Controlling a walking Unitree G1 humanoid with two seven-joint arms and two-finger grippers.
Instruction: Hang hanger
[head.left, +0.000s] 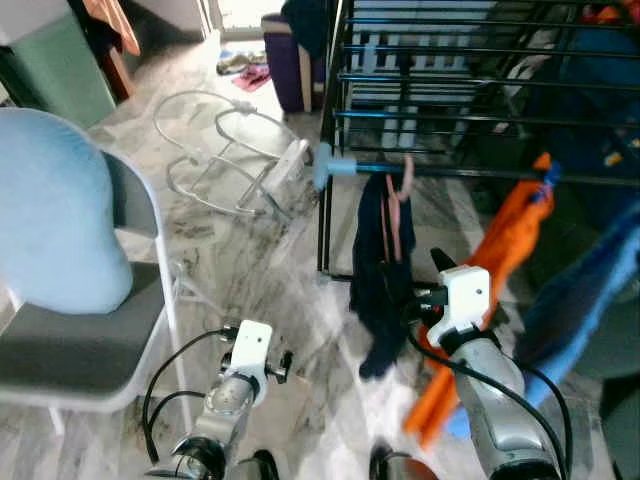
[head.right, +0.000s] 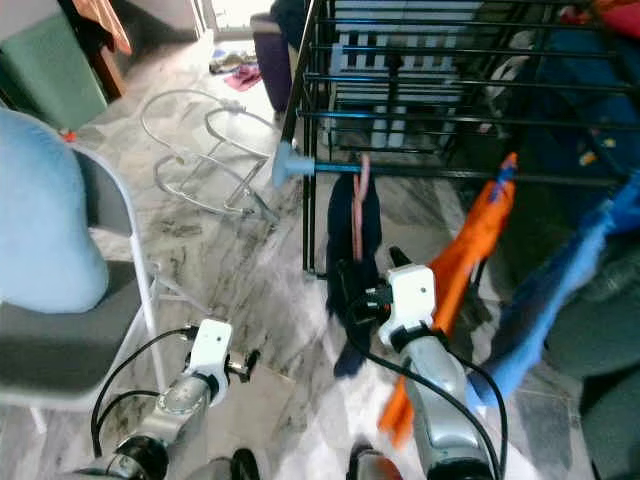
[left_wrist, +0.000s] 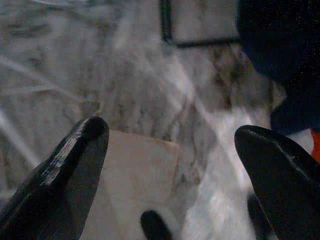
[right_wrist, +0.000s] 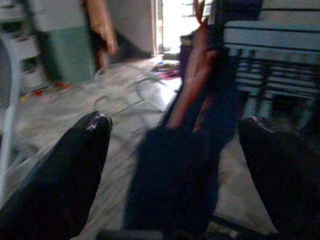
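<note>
Presently: hanger (head.left: 403, 190) on drying rack (head.left: 440, 170), dark garment (head.left: 380, 270) hanging lengthwise downward.
Right gripper (right_wrist: 175, 145) nearer, spread wide, garment directly ahead; left gripper (left_wrist: 170, 150) wide, floorward.

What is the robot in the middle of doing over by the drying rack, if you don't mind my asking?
The robot stands facing a black drying rack. A pink hanger carrying a dark navy garment already hooks over the rack's front rail. The right gripper is raised just in front of that garment, fingers open on either side of it, gripping nothing. The left gripper is held low over the marble floor, open and empty. An orange garment also hangs on the rack.
</note>
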